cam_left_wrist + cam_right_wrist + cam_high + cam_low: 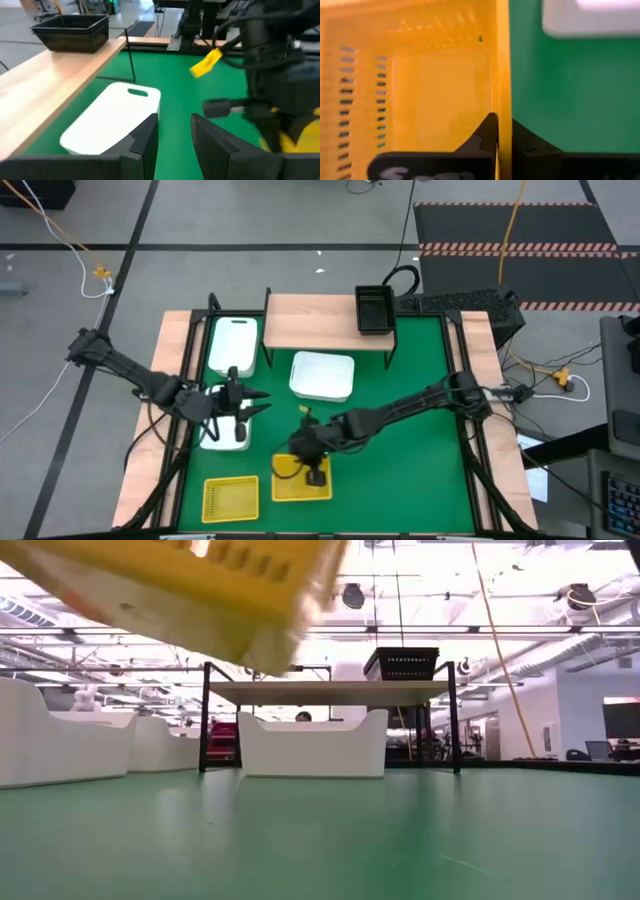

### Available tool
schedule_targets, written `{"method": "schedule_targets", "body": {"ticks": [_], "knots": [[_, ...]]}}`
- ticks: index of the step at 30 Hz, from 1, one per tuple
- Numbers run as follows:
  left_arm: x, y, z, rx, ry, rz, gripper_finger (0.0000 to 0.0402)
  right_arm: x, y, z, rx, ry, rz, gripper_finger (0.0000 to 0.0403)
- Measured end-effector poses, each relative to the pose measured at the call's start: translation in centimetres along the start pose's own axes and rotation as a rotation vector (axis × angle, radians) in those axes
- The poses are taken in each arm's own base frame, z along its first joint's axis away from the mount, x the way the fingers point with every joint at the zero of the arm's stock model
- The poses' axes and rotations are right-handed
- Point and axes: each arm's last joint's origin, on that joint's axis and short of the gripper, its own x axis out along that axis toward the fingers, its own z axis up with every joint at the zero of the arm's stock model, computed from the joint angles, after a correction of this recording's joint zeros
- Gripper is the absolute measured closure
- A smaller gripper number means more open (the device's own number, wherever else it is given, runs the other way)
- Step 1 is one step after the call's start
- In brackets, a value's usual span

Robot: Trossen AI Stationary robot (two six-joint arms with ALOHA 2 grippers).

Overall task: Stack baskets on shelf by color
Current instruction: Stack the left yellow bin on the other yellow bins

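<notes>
My right gripper (314, 472) is shut on a yellow mesh basket (301, 479) near the table's front; in the low view this basket (200, 585) hangs tilted above the mat. A second yellow basket (230, 498) lies to its left. My left gripper (256, 405) is open over the table's left side, above a white basket (221, 432), touching nothing. Another white basket (232, 343) sits left of the shelf (320, 322), and a third (322, 376), open side up, rests on the mat in front of it. Black baskets (375, 310) stand on the shelf's right end. My right gripper pinches the yellow basket's side wall (503, 85) at its rim, one finger (486, 134) inside the basket and the other finger (526, 143) outside. The fingers come from above, slanting down. The basket is lifted clear of the mat and tilted.
The shelf board (330, 690) stands on thin black legs (204, 720), with the upright white basket (312, 745) in front of it. Black frame rails (150, 440) border the green mat (420, 460). Open mat lies right of my right arm.
</notes>
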Motion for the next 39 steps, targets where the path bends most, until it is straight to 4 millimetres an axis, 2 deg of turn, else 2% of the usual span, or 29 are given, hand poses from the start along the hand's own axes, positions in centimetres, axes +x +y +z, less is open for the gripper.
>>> {"method": "schedule_targets", "body": {"ticks": [7,11,15,18,23,27,31,39], "knots": [[-1.2,0.3,0.8,0.051,0.078,0.000,0.0284,2.9,1.4,5.9,-0.172,-0.181,0.022,0.0402],[-1.6,0.6,0.8,0.077,0.105,0.007,0.0284,4.7,1.5,7.6,-0.215,-0.377,0.039,0.0402],[-1.9,0.9,0.8,0.086,0.118,0.009,0.0284,5.3,1.6,8.7,-0.241,-0.595,0.021,0.0402],[-2.2,1.1,0.6,0.087,0.130,0.011,0.0284,6.3,1.4,8.7,-0.240,-0.665,0.034,0.0402],[-2.4,1.3,0.6,0.069,0.129,0.014,0.0284,8.7,0.6,7.7,-0.231,-0.687,0.009,0.0402],[-2.3,1.3,0.7,0.067,0.127,0.031,0.0284,8.8,-0.2,7.9,-0.225,-0.710,-0.001,0.0402],[-2.3,1.3,0.7,0.065,0.125,0.034,0.0284,9.2,-1.2,7.5,-0.194,-0.632,-0.019,0.0403],[-2.3,1.3,0.6,0.056,0.127,0.036,0.0284,10.7,-1.4,6.3,-0.160,-0.551,0.009,0.0403]]}}
